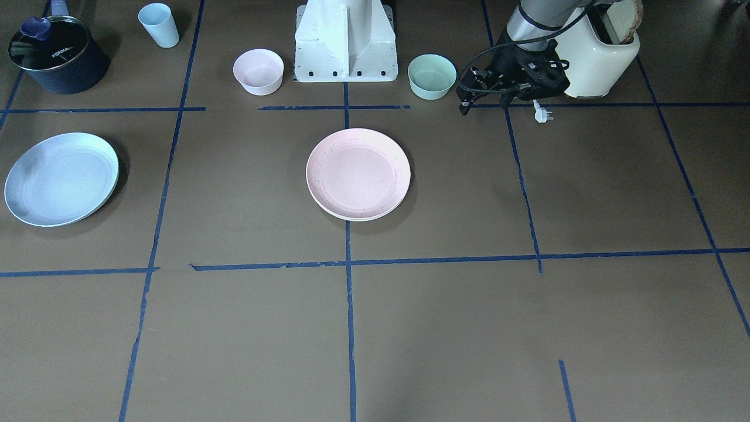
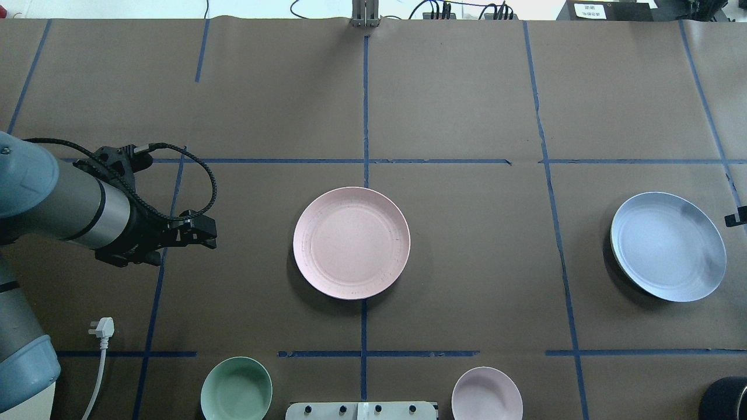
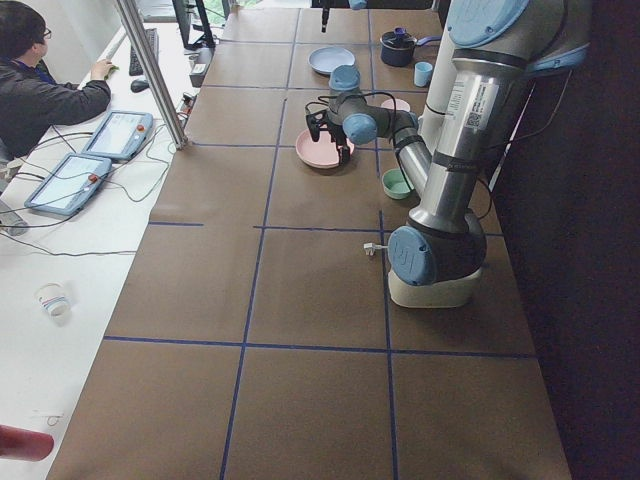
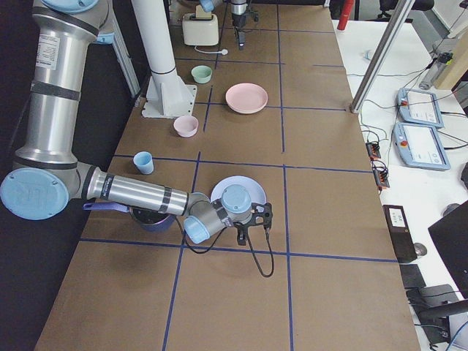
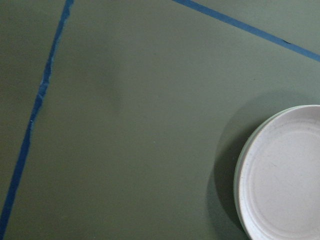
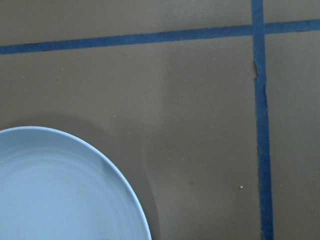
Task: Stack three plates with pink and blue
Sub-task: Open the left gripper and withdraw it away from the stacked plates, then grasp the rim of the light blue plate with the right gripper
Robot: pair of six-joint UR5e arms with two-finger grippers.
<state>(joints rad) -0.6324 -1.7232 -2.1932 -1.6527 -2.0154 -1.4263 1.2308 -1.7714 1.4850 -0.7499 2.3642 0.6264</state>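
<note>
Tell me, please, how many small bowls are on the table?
2. The pink bowl sits beside the robot base on the robot's right side. The mint-green bowl sits beside it on the robot's left. None seems hidden.

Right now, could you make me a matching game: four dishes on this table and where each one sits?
1 pink plate
2 light blue plate
3 mint-green bowl
4 light blue cup

a between the dark pot and the small pink bowl
b middle of the table
c table's end, robot's right
d beside the robot's base, its left

Pairs: 1-b, 2-c, 3-d, 4-a
</note>
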